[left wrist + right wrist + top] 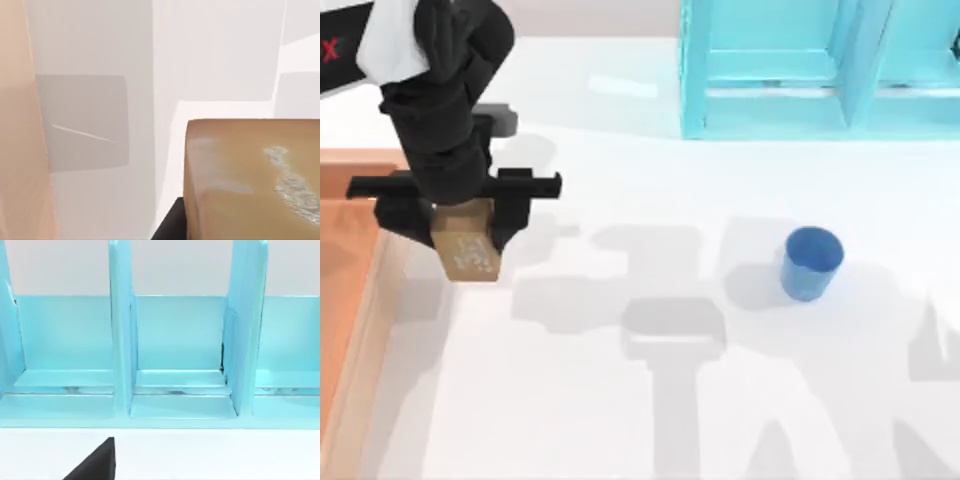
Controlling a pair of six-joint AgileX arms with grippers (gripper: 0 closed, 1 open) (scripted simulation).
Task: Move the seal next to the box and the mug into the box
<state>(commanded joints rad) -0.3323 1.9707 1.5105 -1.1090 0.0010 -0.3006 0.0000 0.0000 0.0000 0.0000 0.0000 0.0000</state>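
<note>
A: Left pincer (465,225) status?

B: Clamped on the seal (468,240), one finger either side. The block hangs just beside the box (345,290), off its light right rim, over the bench (650,400). Whether it's touching the bench I can't tell. Left wrist view has the seal (250,180) up close with its whitish mark, and the box rim (20,125) alongside.

A: So which step?

B: Seal step, near its end, I'd say. It's already at the spot beside the box, just not released.

A: Next move?

B: My guess: lower until the block sits flat on the bench, keep it off the rim, then spread the fingers and lift straight so it doesn't tip.

A: Mug?

B: Mug (811,262) stands upright on the bench, well apart from the box, far out past the seal. Untouched, so that half is not yet done.

A: Farther back?

B: Cyan shelf unit (820,70) beyond the mug, far from the box. Right wrist view faces its compartments (180,340). Right pincer's fingers: can't tell.
</note>
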